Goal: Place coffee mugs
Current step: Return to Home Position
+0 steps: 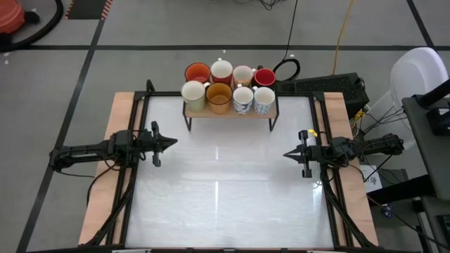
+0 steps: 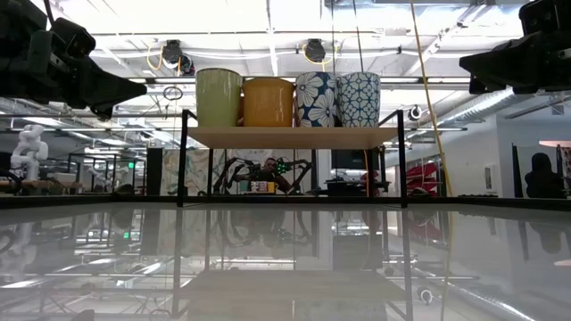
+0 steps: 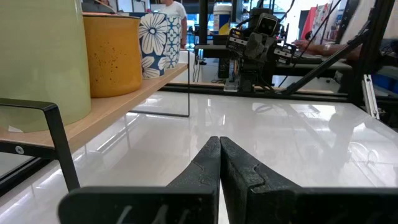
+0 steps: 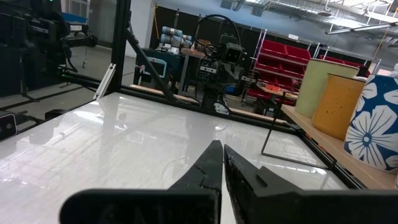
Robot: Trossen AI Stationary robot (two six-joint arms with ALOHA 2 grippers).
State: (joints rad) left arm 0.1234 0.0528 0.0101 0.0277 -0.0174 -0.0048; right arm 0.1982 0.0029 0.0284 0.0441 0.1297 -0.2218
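Eight mugs (image 1: pixel 228 86) are set in two rows on the shelf (image 1: pixel 228 113) at the far edge of the table (image 1: pixel 225 204). The left gripper (image 1: pixel 172 143) and right gripper (image 1: pixel 287 154) are pressed together, empty, at opposite sides. Each is best drawn back level, clear of the shelf.

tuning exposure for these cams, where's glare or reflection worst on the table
High view: bright glare streaks run down the middle of the white table. Low view: the glossy top mirrors the shelf above it. Left wrist view: pale glare patches lie on the table beyond the shut left claw.
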